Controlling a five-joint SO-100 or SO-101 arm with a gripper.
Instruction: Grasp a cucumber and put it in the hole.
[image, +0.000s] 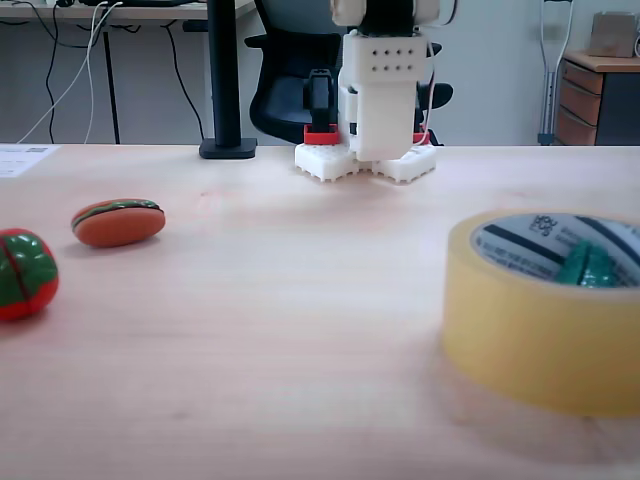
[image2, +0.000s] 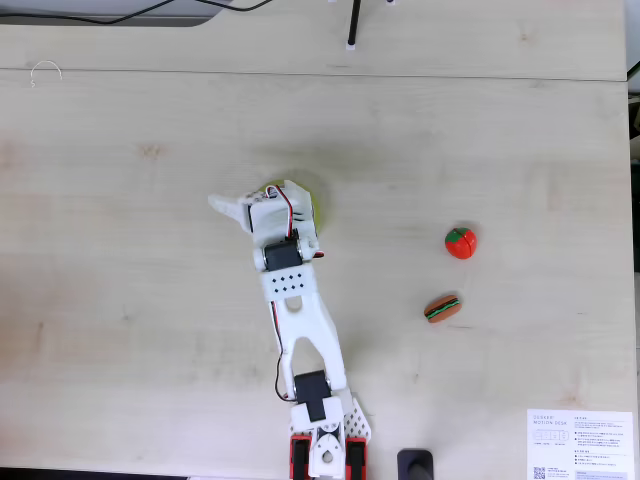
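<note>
The dark-green cucumber (image: 588, 268) rests inside the hole (image: 545, 238), the striped white core of the yellow tape roll (image: 530, 330) at the right of a fixed view from table level. Only the cucumber's top shows above the roll's rim. In a fixed view from above, my gripper (image2: 245, 198) hangs over the tape roll (image2: 313, 207) and covers most of it. One white finger (image2: 228, 207) sticks out to the left, and the jaws look open with nothing held.
A round red-and-green toy (image: 22, 273) (image2: 460, 243) and an orange oval toy (image: 118, 222) (image2: 442, 308) lie apart from the roll. The arm's base (image: 365, 160) stands at the table's far edge beside a black pole (image: 225, 80). A printed sheet (image2: 580, 445) lies at a corner.
</note>
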